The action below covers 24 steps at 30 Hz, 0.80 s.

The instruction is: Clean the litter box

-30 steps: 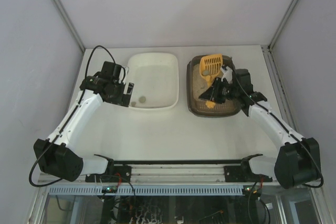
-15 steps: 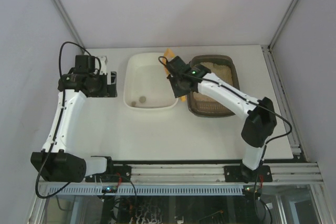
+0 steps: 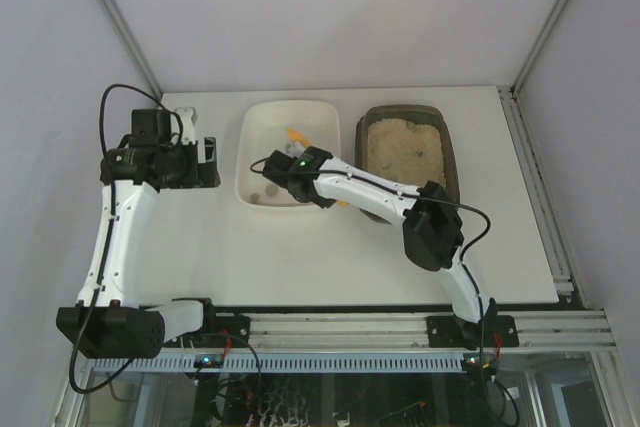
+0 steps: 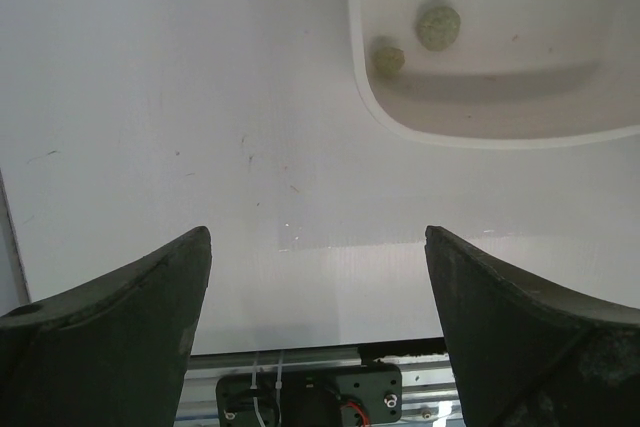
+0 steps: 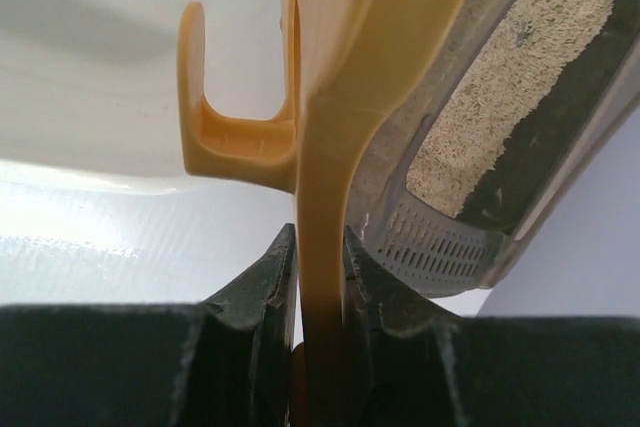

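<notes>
1. A second ago the right arm was bent over the litter box (image 3: 451,152), with the yellow scoop (image 3: 296,135) lying in the litter. Half a second ago it was stretched across, with the scoop at the gap between the box and the white tub (image 3: 243,147). Now it reaches further left and the scoop hangs over the inside of the tub.
2. The right gripper (image 5: 320,277) has its fingers clamped on the scoop's handle. In the right wrist view the handle rises straight out from between them, the tub is on the left and the box on the right.
3. A second ago the left gripper (image 4: 318,247) was at the tub's near-left corner. It now sits off to the left of the tub, apart from it, above the bare table (image 3: 300,257).
4. The left gripper's fingers are wide apart and hold nothing.
5. The litter box has not moved. It stands right of centre on the table, just beside the tub's right side with a narrow gap between them. With the arm now only over its near end, most of its beige litter shows.
6. The tub is also where it was. 2 greenish clumps (image 4: 439,24) (image 4: 387,57) lie on its floor near the near-left corner, close together. A second ago both of them showed.
</notes>
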Available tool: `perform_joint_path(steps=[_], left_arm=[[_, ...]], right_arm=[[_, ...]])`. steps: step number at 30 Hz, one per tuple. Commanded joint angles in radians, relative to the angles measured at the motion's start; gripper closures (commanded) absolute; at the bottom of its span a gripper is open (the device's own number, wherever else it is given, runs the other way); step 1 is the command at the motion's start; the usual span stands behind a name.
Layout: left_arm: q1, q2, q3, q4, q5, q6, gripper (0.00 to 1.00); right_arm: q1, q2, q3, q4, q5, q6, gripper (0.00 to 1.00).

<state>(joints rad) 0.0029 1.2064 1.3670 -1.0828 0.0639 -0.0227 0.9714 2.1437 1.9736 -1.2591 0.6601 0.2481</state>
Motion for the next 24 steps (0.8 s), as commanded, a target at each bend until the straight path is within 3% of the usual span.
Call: perform_joint_path(steps=[1, 8, 16, 24], left_arm=[[0.011, -0.027, -0.011, 0.014, 0.012, 0.015, 0.08], [0.014, -0.014, -0.008, 0.007, 0.04, 0.018, 0.08], [0.013, 0.026, 0.011, -0.002, 0.086, 0.022, 0.09], [0.013, 0.102, 0.117, -0.052, 0.177, 0.087, 0.08]], right_arm=[[-0.009, -0.052, 0.037, -0.023, 0.112, -0.006, 1.0], [-0.087, -0.212, -0.062, -0.059, 0.134, -0.032, 1.0], [-0.228, -0.338, -0.305, -0.141, 0.23, -0.044, 1.0], [-0.367, -0.388, -0.398, -0.106, 0.151, -0.137, 1.0]])
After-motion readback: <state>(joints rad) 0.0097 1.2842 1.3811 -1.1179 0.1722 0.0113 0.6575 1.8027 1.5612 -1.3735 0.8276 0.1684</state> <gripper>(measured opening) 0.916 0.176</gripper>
